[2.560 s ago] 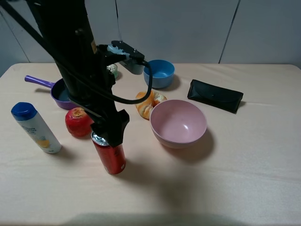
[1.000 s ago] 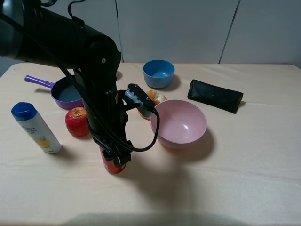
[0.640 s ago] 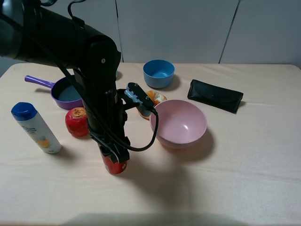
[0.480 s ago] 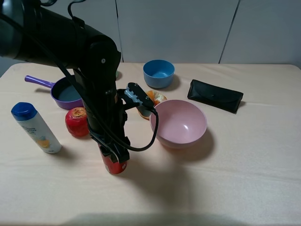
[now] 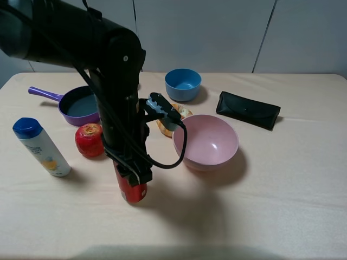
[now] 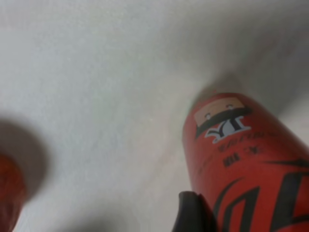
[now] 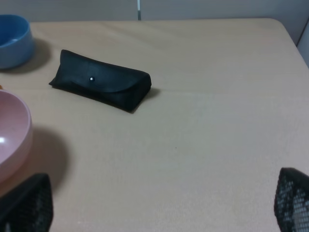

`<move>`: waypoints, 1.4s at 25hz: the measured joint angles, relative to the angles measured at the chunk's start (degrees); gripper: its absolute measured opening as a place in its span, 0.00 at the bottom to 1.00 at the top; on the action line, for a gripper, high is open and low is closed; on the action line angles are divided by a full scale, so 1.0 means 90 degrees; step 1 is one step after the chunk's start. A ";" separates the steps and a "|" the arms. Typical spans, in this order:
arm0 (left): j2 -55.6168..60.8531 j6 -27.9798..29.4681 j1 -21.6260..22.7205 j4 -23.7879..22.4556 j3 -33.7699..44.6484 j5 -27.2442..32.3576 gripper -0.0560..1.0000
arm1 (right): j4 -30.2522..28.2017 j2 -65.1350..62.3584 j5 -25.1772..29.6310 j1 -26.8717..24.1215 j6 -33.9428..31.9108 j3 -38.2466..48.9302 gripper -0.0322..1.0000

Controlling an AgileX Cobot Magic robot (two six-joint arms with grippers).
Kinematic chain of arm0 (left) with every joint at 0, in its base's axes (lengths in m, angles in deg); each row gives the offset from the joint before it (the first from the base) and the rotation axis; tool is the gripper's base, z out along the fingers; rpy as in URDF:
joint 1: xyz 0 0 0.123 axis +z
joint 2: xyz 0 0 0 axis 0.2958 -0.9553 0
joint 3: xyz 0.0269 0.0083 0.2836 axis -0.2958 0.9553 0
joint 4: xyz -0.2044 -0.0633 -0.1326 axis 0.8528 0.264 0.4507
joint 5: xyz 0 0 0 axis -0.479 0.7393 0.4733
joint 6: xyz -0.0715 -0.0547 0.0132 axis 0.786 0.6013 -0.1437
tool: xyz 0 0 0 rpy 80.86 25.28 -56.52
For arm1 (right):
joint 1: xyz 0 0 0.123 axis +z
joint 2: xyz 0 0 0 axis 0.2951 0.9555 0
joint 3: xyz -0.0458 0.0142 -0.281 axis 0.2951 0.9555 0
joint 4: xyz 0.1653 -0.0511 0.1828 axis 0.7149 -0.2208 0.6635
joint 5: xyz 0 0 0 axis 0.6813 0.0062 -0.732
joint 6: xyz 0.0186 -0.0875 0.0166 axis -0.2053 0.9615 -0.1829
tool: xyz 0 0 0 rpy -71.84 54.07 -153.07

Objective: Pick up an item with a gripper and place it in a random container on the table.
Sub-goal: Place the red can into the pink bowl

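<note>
Red, with black lettering and a small black-and-white logo near its base, the soda can stood upright on the table, left of the pink bowl and near the apple. The left gripper clasped its upper half, hiding the silver top that had shown 2.6 seconds before. The right gripper hung spread wide.

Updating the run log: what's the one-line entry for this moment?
phase: grasp | left claw: closed on red soda can | can: upright | pink bowl: empty | right claw: open
</note>
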 joint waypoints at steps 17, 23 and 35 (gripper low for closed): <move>0.0006 0.0114 0.0000 -0.0035 -0.1862 0.1298 0.61 | 0.0000 0.0000 0.0000 0.0000 0.0000 0.0000 0.70; 0.0091 0.0298 0.0000 0.0056 -0.2460 0.1298 0.61 | 0.0000 0.0000 0.0000 0.0000 0.0000 0.0000 0.70; -0.0280 0.0331 -0.0020 0.0184 -0.3420 0.1304 0.61 | 0.0000 0.0000 0.0000 0.0000 0.0000 0.0000 0.70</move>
